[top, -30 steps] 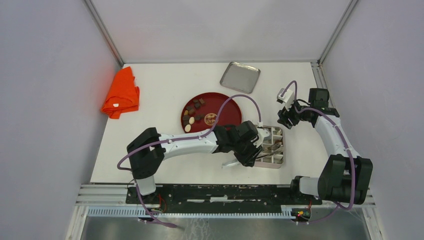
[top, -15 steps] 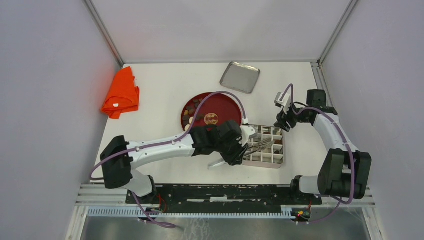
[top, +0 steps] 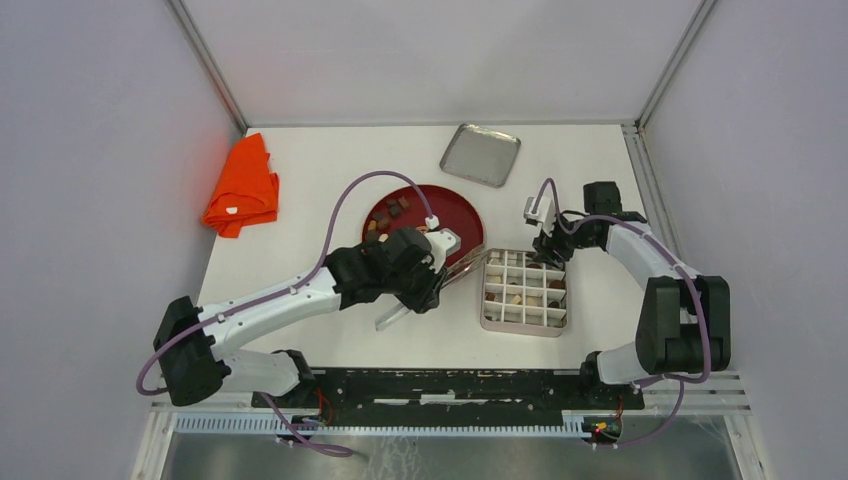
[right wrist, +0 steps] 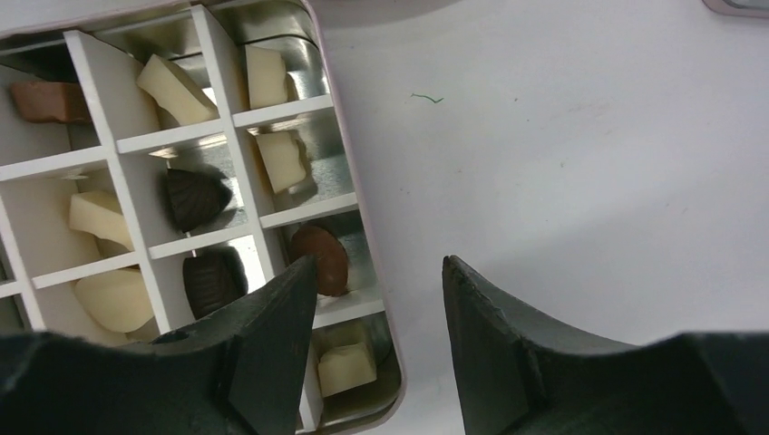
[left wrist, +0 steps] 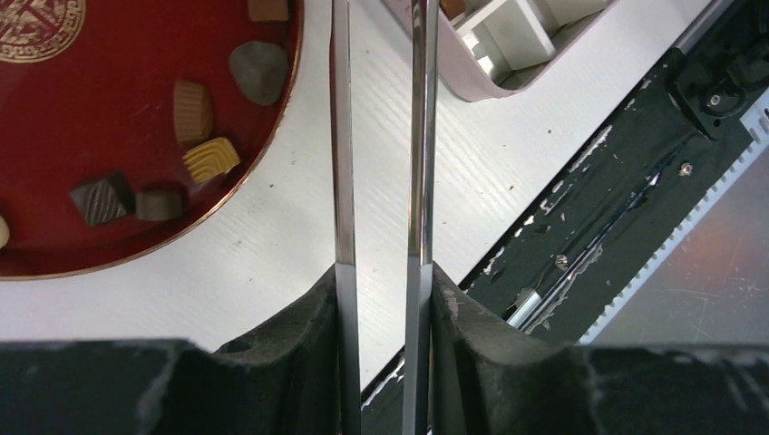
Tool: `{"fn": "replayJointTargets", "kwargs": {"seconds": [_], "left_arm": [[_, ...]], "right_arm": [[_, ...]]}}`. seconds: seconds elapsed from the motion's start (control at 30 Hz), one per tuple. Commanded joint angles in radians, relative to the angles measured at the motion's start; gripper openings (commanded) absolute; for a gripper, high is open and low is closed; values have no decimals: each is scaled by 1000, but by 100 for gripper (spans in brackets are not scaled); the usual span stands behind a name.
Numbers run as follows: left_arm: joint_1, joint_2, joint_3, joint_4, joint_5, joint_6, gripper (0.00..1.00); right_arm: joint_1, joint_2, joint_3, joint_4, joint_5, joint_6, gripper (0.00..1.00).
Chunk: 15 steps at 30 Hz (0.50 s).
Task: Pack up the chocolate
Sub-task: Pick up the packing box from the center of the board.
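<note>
**Left pincer (left wrist: 385,276).** It is clenched on a pair of metal tongs (left wrist: 343,181), gripped near their joined end so that both blades project forward as a longer, finer reach. The blades stand apart, and nothing is seen between them along the length in view. The tips lie outside the wrist view and are too small in the overhead view, so it cannot be told whether a piece is carried.

**Position of tongs.** The blades are held over the bare surface (top: 320,160), between the edge of the red plate (top: 462,225) and the near corner of the divided box (top: 524,330).

**Chocolate (left wrist: 192,111).** Several dark and tan pieces are left on the plate, loosely grouped on one side. Further pieces, cream and dark (right wrist: 192,198), are already lodged singly in the box compartments. Some compartments are seen unfilled, so packing is judged part done.

**Right pincer (right wrist: 376,272).** It is released, with the jaws astride the far side wall of the box, one finger above the compartments and the other above the surface outside. This placement is judged to be for steadying the box. Contact with the wall cannot be confirmed.

**Other items.** A shallow metal lid (top: 480,155) is set well apart at the rear, presumably kept for closing. An orange cloth (top: 242,187) lies at the left.
</note>
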Motion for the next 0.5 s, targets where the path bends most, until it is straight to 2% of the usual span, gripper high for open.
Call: {"fn": "replayJointTargets", "kwargs": {"seconds": [0.0, 0.2, 0.47], "left_arm": [[12, -58, -22, 5, -36, 26, 39], [23, -78, -35, 2, -36, 35, 39], [31, -94, -45, 2, -26, 39, 39]], "right_arm": [[47, 9, 25, 67, 92, 20, 59], [121, 27, 19, 74, 194, -37, 55], [141, 88, 62, 25, 269, -129, 38]]}}
